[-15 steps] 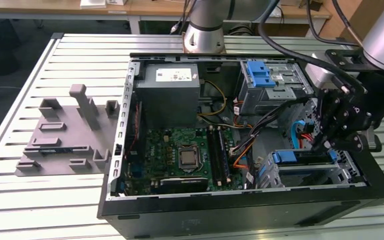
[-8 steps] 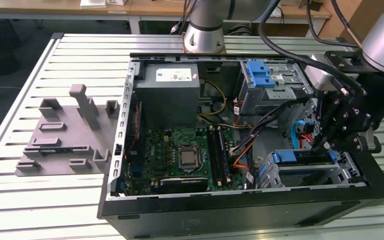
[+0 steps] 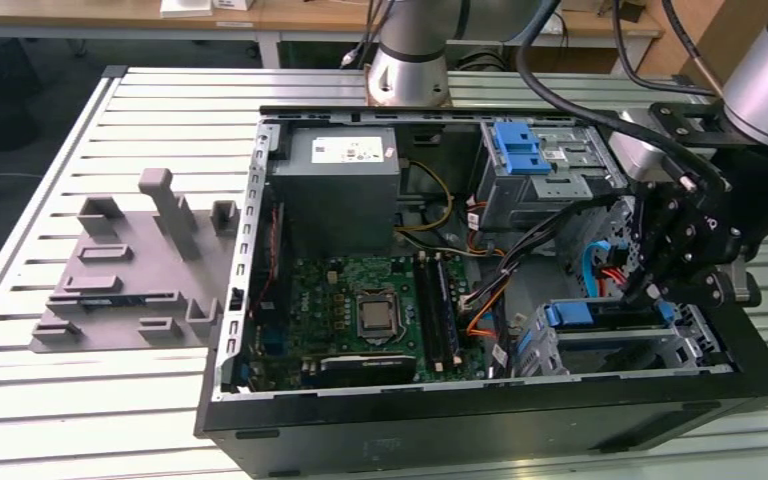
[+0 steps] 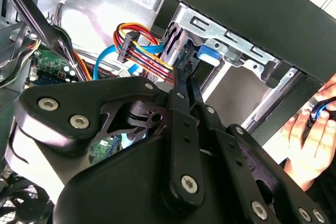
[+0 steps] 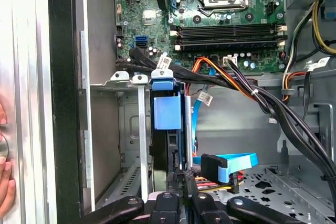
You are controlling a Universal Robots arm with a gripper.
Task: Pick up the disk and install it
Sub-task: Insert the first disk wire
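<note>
On the slatted worktop (image 3: 117, 120) lies the open case (image 3: 491, 420). My gripper (image 5: 181, 192), pressed together, sits behind the disk (image 5: 168, 111), upright in its bay (image 5: 131, 129); cables (image 5: 236, 85) nearby could snag.

The disk (image 5: 167, 113), blue handle showing, stands on edge inside the metal drive cage (image 5: 137, 129).

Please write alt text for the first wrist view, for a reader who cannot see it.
The gripper reaches into an open computer case, its tips at the disk, which stands on edge in the metal drive bay. The motherboard and bundled cables lie beyond.
</note>
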